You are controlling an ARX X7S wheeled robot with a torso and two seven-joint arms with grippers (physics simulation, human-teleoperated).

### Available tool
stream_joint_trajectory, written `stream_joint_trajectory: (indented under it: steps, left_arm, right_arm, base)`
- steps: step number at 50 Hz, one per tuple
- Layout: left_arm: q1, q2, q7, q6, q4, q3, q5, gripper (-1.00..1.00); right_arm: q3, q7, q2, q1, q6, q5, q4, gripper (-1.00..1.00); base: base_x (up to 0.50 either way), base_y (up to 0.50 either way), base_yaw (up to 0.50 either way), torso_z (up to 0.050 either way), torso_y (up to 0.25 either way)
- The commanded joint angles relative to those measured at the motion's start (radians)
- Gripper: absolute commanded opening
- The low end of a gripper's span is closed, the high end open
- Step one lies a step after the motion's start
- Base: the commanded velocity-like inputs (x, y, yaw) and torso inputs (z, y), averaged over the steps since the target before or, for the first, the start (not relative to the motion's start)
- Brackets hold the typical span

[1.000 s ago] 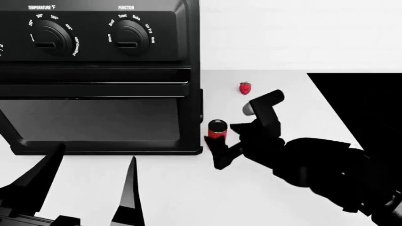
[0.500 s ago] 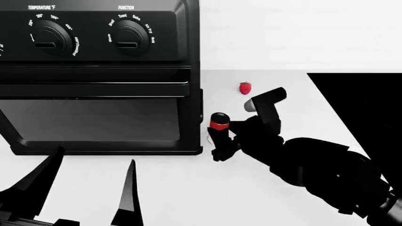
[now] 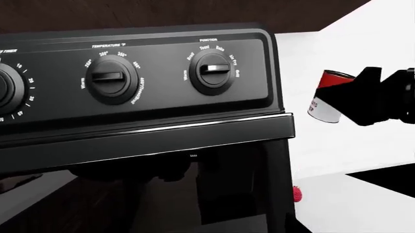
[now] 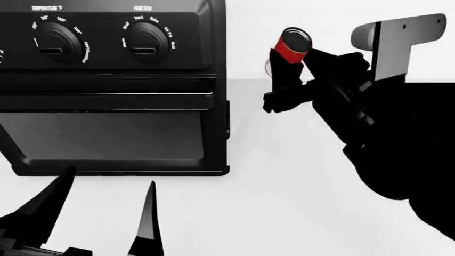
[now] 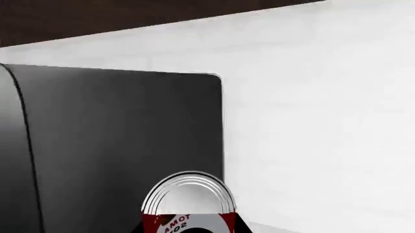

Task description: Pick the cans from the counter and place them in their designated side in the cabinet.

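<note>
My right gripper (image 4: 288, 74) is shut on the slim red-over-white can (image 4: 291, 47) and holds it tilted, high above the white counter (image 4: 284, 186), just right of the toaster oven's top corner. The can also shows in the left wrist view (image 3: 329, 97), clamped by the black right gripper (image 3: 372, 97), and in the right wrist view (image 5: 188, 204), where its ribbed silver end faces the camera. My left gripper (image 4: 96, 213) is open and empty, low in front of the oven door. The wider red can is out of view.
A black toaster oven (image 4: 114, 85) with three knobs stands on the counter at left; its side fills the right wrist view (image 5: 116, 145). A small strawberry (image 3: 298, 193) lies beside it. The black cooktop (image 3: 389, 179) lies to the right. Dark wood (image 3: 129, 14) runs above the white wall.
My right gripper has lifted the slim can off the counter, up and toward the wall. The strawberry is now hidden behind the arm in the head view. The left arm has not moved.
</note>
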State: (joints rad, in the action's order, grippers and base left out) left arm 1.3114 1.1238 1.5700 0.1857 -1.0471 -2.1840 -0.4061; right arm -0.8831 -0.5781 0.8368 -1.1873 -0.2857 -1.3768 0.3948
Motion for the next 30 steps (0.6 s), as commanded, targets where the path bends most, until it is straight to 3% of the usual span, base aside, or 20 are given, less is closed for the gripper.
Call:
stream_joint_trajectory:
  steps: [1,13,18,24,30]
  left_arm:
    - [0.006,-0.002,0.0,0.004,0.0,-0.004,-0.004,1.0]
    - [0.006,0.004,0.0,0.011,0.0,-0.008,0.001,1.0]
    - [0.002,0.003,0.0,0.008,0.0,-0.007,0.004,1.0]
    - [-0.002,-0.005,0.0,0.0,0.0,-0.003,0.003,1.0]
    - [0.009,-0.021,0.0,-0.011,0.0,-0.002,-0.015,1.0]
  right_arm:
    - [0.146,-0.333,0.095,-0.156,-0.005,0.053,0.311,-1.0]
    - [0.207,-0.593,0.123,-0.268,-0.067,0.19,0.547,-1.0]
    - [0.232,-0.662,0.118,-0.403,-0.131,0.123,0.588,-1.0]
    - [0.241,-0.657,0.076,-0.601,-0.224,0.034,0.513,-1.0]
    - [0.223,-0.573,0.017,-0.689,-0.272,0.058,0.351,-1.0]
  base:
    - [0.0,0.0,0.0,0.0,0.0]
    - [0.0,0.0,0.0,0.0,0.0]
    - [0.0,0.0,0.0,0.0,0.0]
    - [0.0,0.0,0.0,0.0,0.0]
    - [0.0,0.0,0.0,0.0,0.0]
